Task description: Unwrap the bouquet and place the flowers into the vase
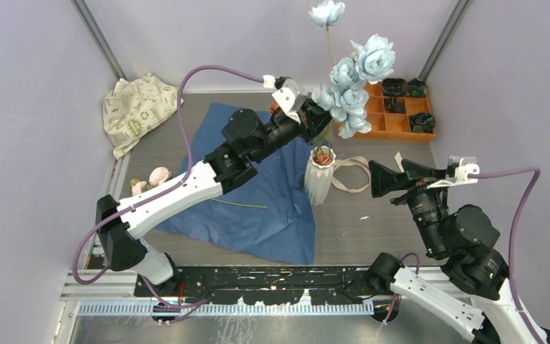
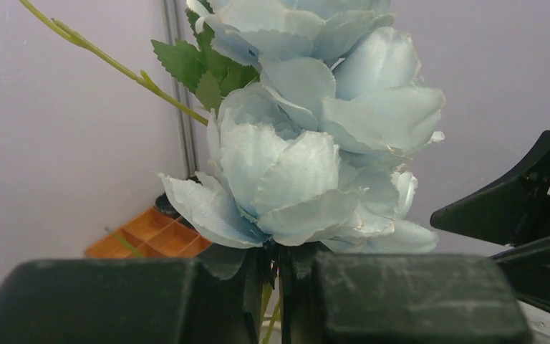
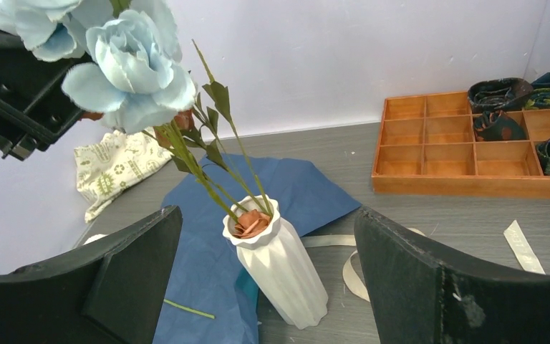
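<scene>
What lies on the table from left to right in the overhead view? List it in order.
cloth → blue paper → vase → orange tray
</scene>
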Motion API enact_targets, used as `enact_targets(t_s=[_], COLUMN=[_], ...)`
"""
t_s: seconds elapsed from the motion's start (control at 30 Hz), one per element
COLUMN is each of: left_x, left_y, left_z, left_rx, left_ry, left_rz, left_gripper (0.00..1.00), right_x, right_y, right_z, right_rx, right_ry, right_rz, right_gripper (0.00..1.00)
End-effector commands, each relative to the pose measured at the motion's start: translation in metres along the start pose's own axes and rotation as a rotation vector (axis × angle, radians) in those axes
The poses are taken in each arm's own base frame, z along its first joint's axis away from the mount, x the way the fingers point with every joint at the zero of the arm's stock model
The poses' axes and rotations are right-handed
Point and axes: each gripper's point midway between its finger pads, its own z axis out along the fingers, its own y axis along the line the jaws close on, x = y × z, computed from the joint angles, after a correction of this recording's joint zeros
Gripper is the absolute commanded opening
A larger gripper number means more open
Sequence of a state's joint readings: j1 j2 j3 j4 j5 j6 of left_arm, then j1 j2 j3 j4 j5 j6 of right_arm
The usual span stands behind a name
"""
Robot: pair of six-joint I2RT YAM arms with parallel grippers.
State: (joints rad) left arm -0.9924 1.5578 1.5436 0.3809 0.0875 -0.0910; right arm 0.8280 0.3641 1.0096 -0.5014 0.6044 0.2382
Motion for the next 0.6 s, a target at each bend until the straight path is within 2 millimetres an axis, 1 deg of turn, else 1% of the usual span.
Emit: enact_targets(t_s=[0.0,0.13,0.3,0.57], left_x=[-0.059,-0.039,-0.009,0.041], left_y=[0.010,0.020,0.029,0.040], left_z=[-0.021,-0.029,-0.036,-0.043], left_rx=[-0.070,-0.126,-0.176,-0.244], left_ry=[-0.175,-0.136,-0.080,0.019], left_rz=[-0.019,-0.019,-0.033,-0.058], left_gripper=[0.12,0.12,0.15,0.25], right_x=[-0.008,-0.005,0.000,0.008], right_y=[0.011,0.014,0.018,0.023], right_z=[0.007,0.010,0.015,0.021], right_rx=[-0.024,-0.030,-0.034,-0.042], right_ry=[-0.021,-0.010,0.006,0.027], right_rz=[0.023,0.023,0.023,0.023], right_gripper=[0.95,0.95,0.95,0.96])
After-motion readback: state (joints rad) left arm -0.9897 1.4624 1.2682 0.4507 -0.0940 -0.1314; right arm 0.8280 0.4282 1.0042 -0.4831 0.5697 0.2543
